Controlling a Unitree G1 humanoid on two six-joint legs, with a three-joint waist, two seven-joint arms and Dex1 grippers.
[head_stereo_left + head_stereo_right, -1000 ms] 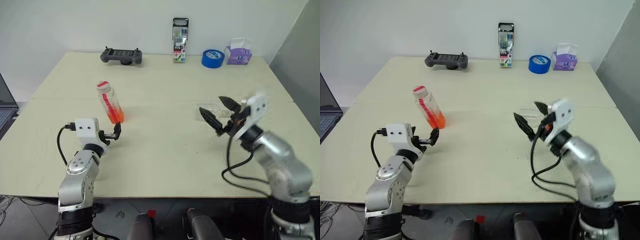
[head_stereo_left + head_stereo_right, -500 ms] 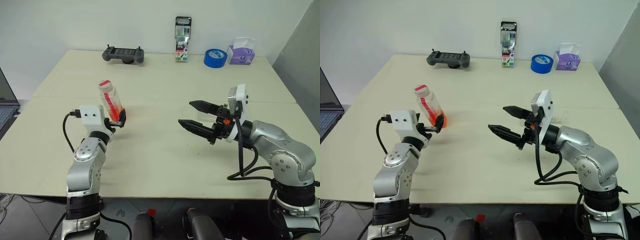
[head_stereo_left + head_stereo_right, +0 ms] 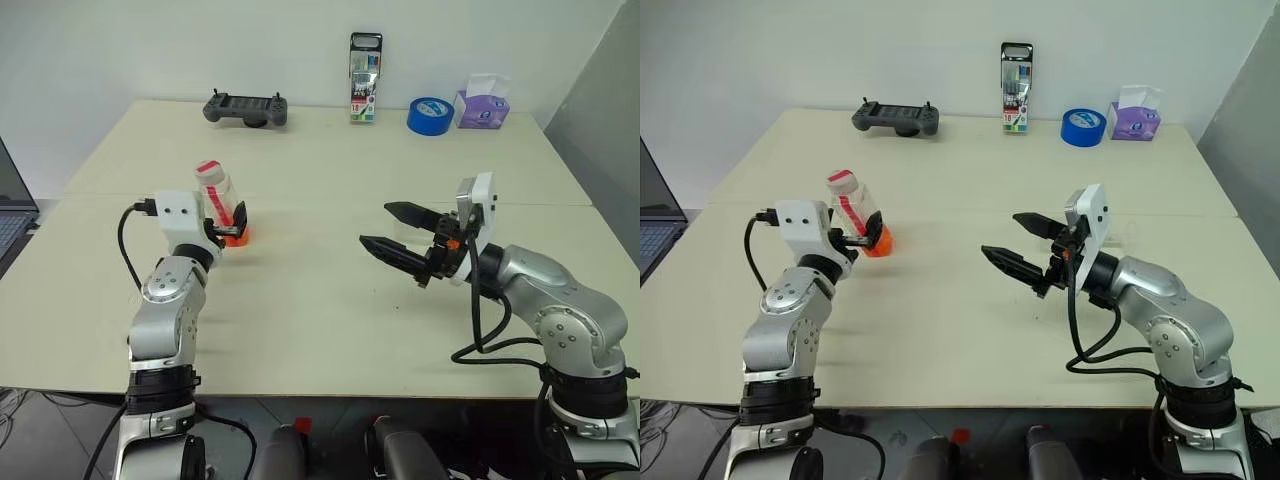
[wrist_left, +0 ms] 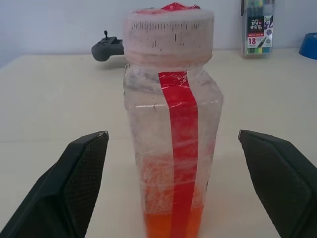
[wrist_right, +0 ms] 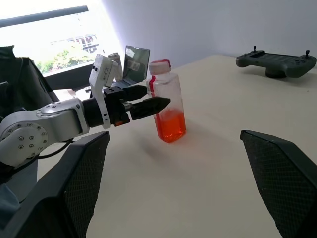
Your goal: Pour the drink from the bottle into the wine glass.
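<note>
The bottle stands upright on the table, left of centre. It is clear plastic with a red-and-white cap and a red strip. The drink, orange-red, fills only its bottom. My left gripper is open and level, one finger on each side of the bottle, with gaps showing on both sides in the left wrist view. My right gripper hangs open above the table's middle right, pointing toward the bottle and holding nothing. The wine glass is partly hidden.
Along the table's far edge lie a grey game controller, a marker pack, a blue tape roll and a purple tissue box. A laptop sits past the left edge.
My left gripper has risen and moved forward until its fingers flank the bottle. My right gripper has swung left and rolled. The camera view also shifted slightly.
</note>
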